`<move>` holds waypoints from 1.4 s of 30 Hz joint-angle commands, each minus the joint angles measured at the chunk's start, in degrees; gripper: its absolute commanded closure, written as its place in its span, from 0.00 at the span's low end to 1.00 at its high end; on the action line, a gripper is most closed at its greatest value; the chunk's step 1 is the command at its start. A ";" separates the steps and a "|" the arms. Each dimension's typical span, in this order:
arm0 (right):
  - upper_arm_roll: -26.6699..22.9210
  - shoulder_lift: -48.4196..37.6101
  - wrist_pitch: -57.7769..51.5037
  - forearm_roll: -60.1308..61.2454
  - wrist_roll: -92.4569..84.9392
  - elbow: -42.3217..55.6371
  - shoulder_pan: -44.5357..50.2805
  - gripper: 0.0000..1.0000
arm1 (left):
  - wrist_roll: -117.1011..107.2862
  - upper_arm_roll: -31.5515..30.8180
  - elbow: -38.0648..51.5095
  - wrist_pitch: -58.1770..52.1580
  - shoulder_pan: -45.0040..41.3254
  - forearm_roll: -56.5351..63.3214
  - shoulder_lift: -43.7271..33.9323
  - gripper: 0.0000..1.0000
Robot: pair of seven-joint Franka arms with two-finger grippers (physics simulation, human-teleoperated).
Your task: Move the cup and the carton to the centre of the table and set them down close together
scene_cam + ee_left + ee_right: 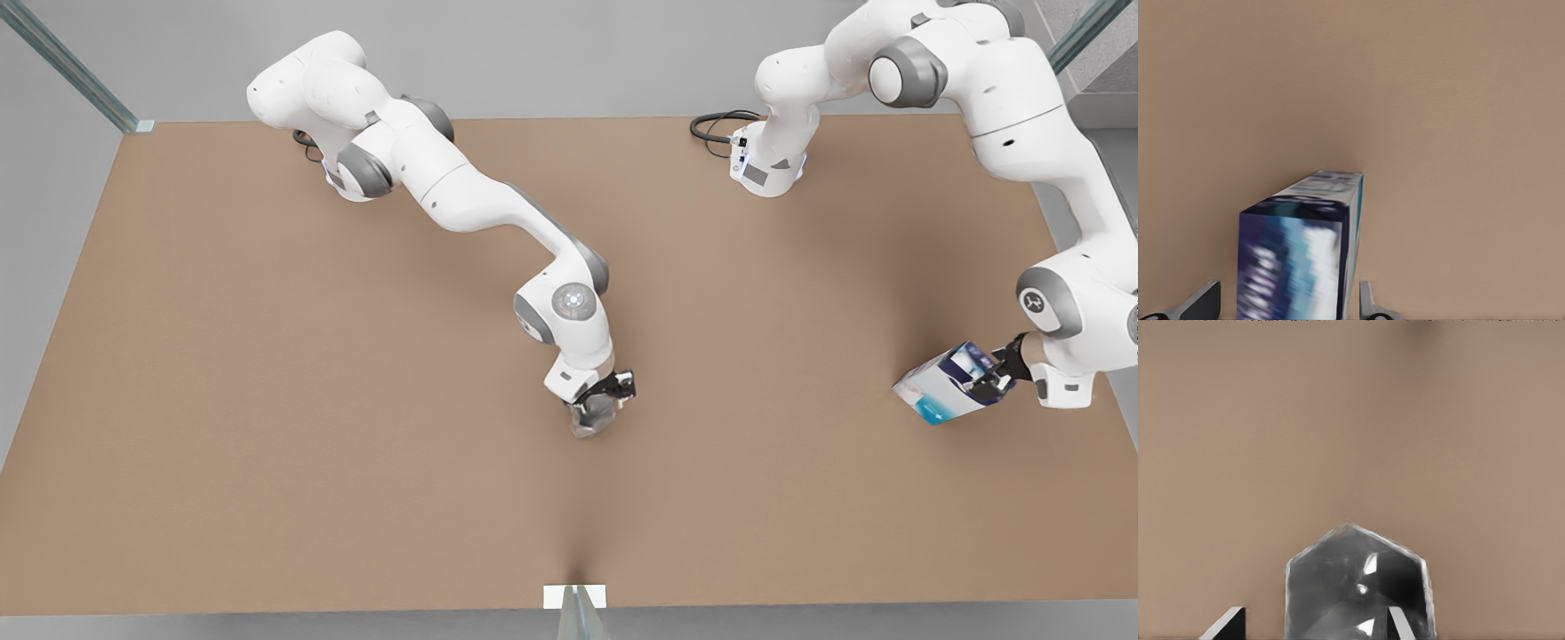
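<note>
The cup (594, 418) is seen near the middle of the front view, slightly below centre, as a small silver-grey metallic body with angular facets that catch bright glints. It is between the open jaws of the right gripper (605, 402), whose arm reaches down from the upper left of that frame. In the right wrist view the cup (1358, 587) appears dark and glassy, with a peaked outline, and a finger (1225, 625) is seen to each side of it.

The carton (947, 382) is found at the right edge of the front view, about mid-height, tilted with its teal-blue end lowest and its navy-blue face turned upward. It is gripped at its upper end by the jaws of the left gripper (994, 380). In the left wrist view the carton (1298, 253) shows a navy and pale-blue printed face between two grey fingertips (1201, 300).

The cup and carton are well apart over the plain light brown desk (267, 400). A small white tab (574, 596) is set at the desk's lower edge.
</note>
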 commanded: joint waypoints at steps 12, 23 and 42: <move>-1.23 -39.06 -18.85 9.49 -12.91 -32.77 -19.77 0.00 | 0.09 0.00 -0.51 0.26 0.35 0.10 1.49 0.41; 3.34 -60.44 -41.97 -0.35 -32.96 -42.72 -42.01 0.00 | -26.67 -10.98 -0.34 -1.67 -13.16 -4.56 -6.24 0.37; 5.71 -53.93 -43.20 0.44 -32.87 -32.69 -41.66 0.00 | -62.49 -22.67 -1.31 4.31 -41.22 -4.38 -1.32 0.18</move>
